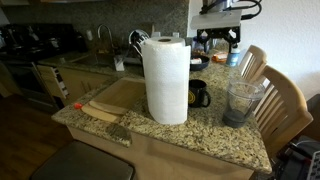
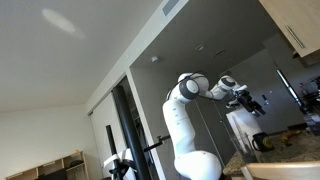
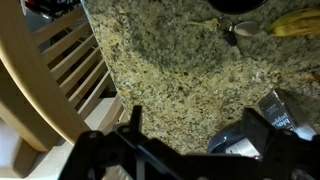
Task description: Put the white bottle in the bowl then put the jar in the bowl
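The see-through jar [image 1: 243, 100] stands upright on the granite counter [image 1: 205, 132] near its right end, next to the chairs. My gripper [image 1: 220, 28] hangs high above the back of the counter; it also shows in an exterior view [image 2: 245, 100]. In the wrist view the gripper [image 3: 197, 128] is open and empty above bare granite. A dark round object [image 3: 233, 141] lies by one finger, with a shiny see-through edge [image 3: 288, 108] beside it; I cannot tell what they are. The white bottle is at the back of the counter. A dark rounded rim [image 3: 240, 5] at the top edge is the black mug.
A tall paper towel roll [image 1: 165, 78] stands mid-counter and hides what is behind it. A black mug [image 1: 199, 93] sits beside it. A wooden board [image 1: 103, 110] lies near the sink. Wooden chairs [image 1: 285, 100] stand along the counter's edge. A banana [image 3: 295, 22] lies on the counter.
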Controlling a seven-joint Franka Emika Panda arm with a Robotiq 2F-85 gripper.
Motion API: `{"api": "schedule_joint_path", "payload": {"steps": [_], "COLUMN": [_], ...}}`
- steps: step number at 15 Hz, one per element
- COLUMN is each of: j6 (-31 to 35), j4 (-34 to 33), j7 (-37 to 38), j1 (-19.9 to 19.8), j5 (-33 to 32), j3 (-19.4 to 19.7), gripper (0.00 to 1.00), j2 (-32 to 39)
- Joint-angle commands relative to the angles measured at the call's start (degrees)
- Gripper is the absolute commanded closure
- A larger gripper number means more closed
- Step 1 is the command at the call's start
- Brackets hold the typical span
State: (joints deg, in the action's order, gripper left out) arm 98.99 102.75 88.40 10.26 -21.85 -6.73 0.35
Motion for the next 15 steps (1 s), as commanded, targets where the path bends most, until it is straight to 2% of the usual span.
{"api": "schedule_joint_path", "payload": {"steps": [1,3,6,9,10,12,15], "j6": [-0.19,-0.8,1.03,-1.57,-0.52,-1.2,-1.42], "j4": [-0.2,-4.39,-1.86,0.4,-1.68,-1.55,-1.29], "j7": [0.0,-4.18,-7.48,-8.19,-5.85,-6.19,-6.34], "j1": [-0.6,1.16,2.5,2.82,3.66,3.61,3.49], "j5": [0.01,6.81,14.45,25.72,20.37,23.58,24.04], "j3": [-0.65,-2.57,-4.41,-5.01,-4.9,-5.05,-5.06], "gripper": [0.0,0.0,0.0,0.0,0.0,0.0,0.0], "j2": [0.07,5.03,4.38,1.67,4.34,3.52,2.91]}}
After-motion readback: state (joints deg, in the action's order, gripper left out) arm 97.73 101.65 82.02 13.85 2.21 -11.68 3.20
